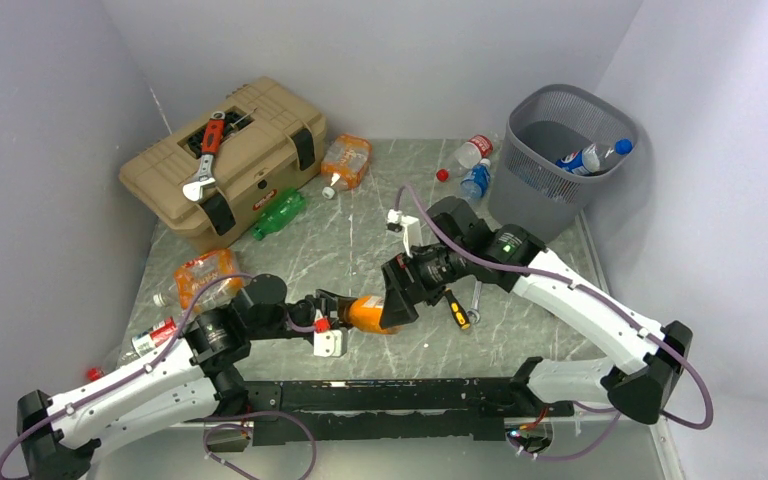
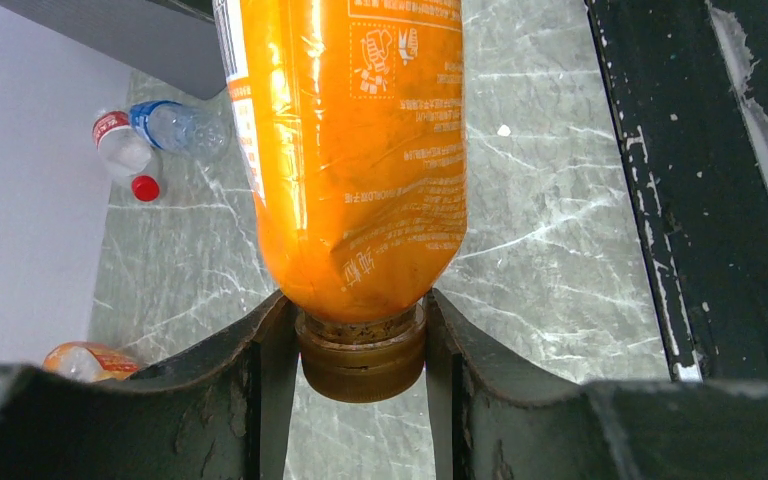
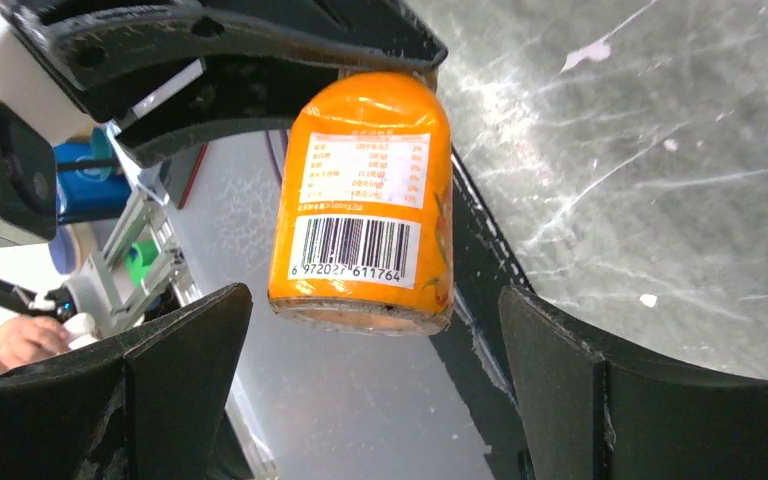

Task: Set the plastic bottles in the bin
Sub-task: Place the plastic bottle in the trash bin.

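The orange bottle [image 1: 368,313] lies level between the two sets of jaws and looks to be held well above the worktop [image 1: 380,215]. The left jaws pinch its cap and neck. Its flat base points into the right jaws, which stand spread wide on either side and touch nothing. This looks like a handover. To do it well, the right jaws should slide further along the body, close firmly on the label, and only then should the left jaws let go. The bin [image 1: 538,190] stands well beyond the right jaws.
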`<state>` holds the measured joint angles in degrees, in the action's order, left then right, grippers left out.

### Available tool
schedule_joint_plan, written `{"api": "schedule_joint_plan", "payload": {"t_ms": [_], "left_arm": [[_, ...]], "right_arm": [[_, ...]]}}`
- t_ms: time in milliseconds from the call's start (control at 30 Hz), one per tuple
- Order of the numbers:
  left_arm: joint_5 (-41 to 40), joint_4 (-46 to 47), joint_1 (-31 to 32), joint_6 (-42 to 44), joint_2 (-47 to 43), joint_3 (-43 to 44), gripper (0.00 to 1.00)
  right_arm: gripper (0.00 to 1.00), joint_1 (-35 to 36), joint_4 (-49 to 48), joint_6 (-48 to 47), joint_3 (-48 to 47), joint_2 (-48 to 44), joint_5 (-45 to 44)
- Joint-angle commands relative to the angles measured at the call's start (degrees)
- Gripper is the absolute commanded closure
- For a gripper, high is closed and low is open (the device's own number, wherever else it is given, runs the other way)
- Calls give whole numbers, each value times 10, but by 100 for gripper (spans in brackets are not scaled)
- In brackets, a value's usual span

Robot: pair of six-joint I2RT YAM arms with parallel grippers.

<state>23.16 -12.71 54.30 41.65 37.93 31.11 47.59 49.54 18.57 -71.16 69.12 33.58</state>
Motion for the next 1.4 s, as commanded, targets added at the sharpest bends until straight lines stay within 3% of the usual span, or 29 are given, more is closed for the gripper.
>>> {"api": "schedule_joint_plan", "payload": {"t_ms": [0, 333, 433, 600, 700, 767, 800, 833, 867, 900, 1033, 1233, 1367], "left_arm": [[-5, 7, 4, 31, 4, -2, 100], [-3, 3, 5, 38, 7, -4, 100], [-2, 2, 6, 38, 6, -5, 100], [-3, 2, 6, 34, 15, -1, 100], [-9, 10, 6, 22, 14, -1, 83], [-11, 14, 6, 14, 12, 0, 75], [-16, 18, 6, 8, 10, 0, 66], [-23, 26, 5, -2, 8, -1, 44], [-33, 31, 6, -13, 5, 1, 8], [-42, 33, 5, -26, 3, 5, 1], [-77, 71, 5, -77, -31, 7, 0], [-142, 163, -13, -172, -91, -6, 1], [-273, 174, -25, -275, -102, 17, 1]], "right_arm": [[0, 15, 19, -10, 6, 14, 32], [5, 38, 28, -19, -31, 93, -3], [13, 38, 32, -28, -36, 102, -6], [44, 38, 13, -27, -30, 93, -4], [58, 38, -1, -24, -27, 79, 2], [64, 39, -9, -21, -28, 69, 2], [65, 38, -12, -19, -30, 62, 0], [66, 39, -14, -17, -32, 56, -6], [67, 38, -15, -16, -38, 48, -15], [67, 38, -15, -16, -45, 39, -28], [67, 38, -35, -14, -91, -28, -155], [66, 39, -153, -41, -85, -152, -521], [66, 38, -275, -99, -30, -190, -722]]}}
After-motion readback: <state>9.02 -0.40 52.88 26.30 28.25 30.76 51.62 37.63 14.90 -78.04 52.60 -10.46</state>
